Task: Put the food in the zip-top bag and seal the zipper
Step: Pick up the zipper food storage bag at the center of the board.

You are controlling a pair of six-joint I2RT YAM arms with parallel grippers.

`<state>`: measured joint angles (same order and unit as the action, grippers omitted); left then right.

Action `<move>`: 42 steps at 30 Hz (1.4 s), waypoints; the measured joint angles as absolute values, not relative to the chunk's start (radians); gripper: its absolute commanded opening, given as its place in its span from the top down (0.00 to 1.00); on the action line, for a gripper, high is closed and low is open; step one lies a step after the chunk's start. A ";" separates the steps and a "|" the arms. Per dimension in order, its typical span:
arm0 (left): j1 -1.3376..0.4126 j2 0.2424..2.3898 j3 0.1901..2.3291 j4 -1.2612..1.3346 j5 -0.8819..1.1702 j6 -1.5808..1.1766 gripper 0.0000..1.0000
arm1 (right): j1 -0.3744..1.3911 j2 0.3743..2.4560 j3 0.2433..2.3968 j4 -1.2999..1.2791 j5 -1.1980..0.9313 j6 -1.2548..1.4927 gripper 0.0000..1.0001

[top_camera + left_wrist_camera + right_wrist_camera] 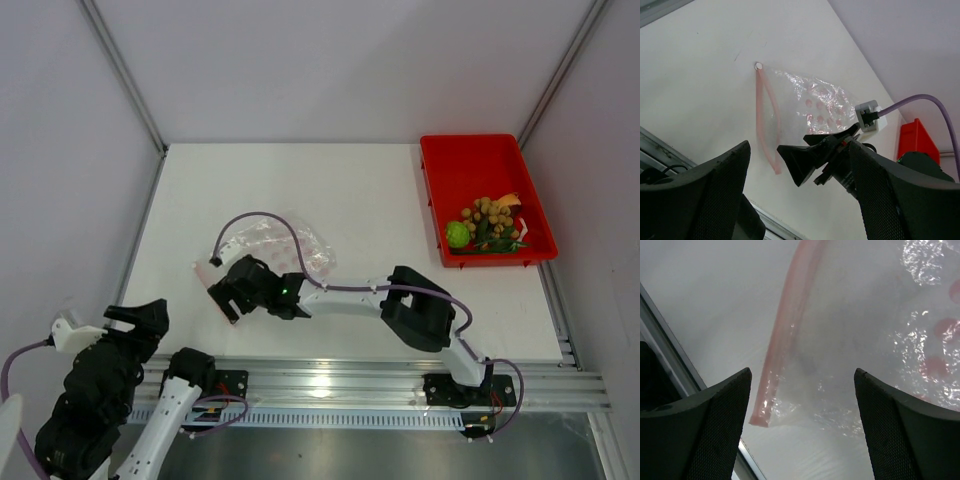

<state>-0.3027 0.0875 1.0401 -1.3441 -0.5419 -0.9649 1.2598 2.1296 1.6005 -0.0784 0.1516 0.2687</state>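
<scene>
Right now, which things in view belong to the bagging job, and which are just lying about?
Job: zip-top bag, zipper, tan fruits, green fruit, right gripper over the bag's mouth.
Lying about: red tray holding the food, purple cable.

We see bright, even, diffuse light over the white table [360,190], with only faint, soft shadows beneath the arms low in the top view. A hot glare spot sits on the silver metal rail [320,388] at bottom centre. In the right wrist view, sparkling highlights speckle the clear thin plastic bag printed with pink-red dots [920,315], whose upper right looks soft and washed out.
</scene>
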 measured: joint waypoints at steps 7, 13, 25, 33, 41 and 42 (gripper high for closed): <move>-0.303 0.023 1.040 -1.349 -0.555 -0.978 0.18 | 1.283 2.258 1.776 -0.121 0.162 0.223 0.17; -0.303 0.005 1.039 -1.350 -0.555 -0.987 0.19 | 1.280 2.390 1.955 -0.226 0.239 0.214 0.29; -0.303 0.005 1.013 -1.348 -0.546 -1.013 0.26 | 1.277 2.447 1.993 -0.330 0.449 0.178 1.00; -0.303 0.025 0.894 -1.194 -0.339 -0.894 0.26 | 1.228 2.241 1.777 -0.340 0.424 0.272 1.00; -0.303 0.138 0.770 -0.966 -0.028 -0.818 0.30 | 1.035 1.833 1.493 -0.265 0.191 0.490 1.00; -0.303 0.139 0.757 -0.948 -0.006 -0.818 0.30 | 1.014 1.798 1.475 -0.253 0.169 0.507 1.00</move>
<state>-0.3027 0.1390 0.7567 -0.9478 -0.0059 -0.8181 1.0138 1.7977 1.4754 -0.2531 0.1692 0.5068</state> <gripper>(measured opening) 0.699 0.009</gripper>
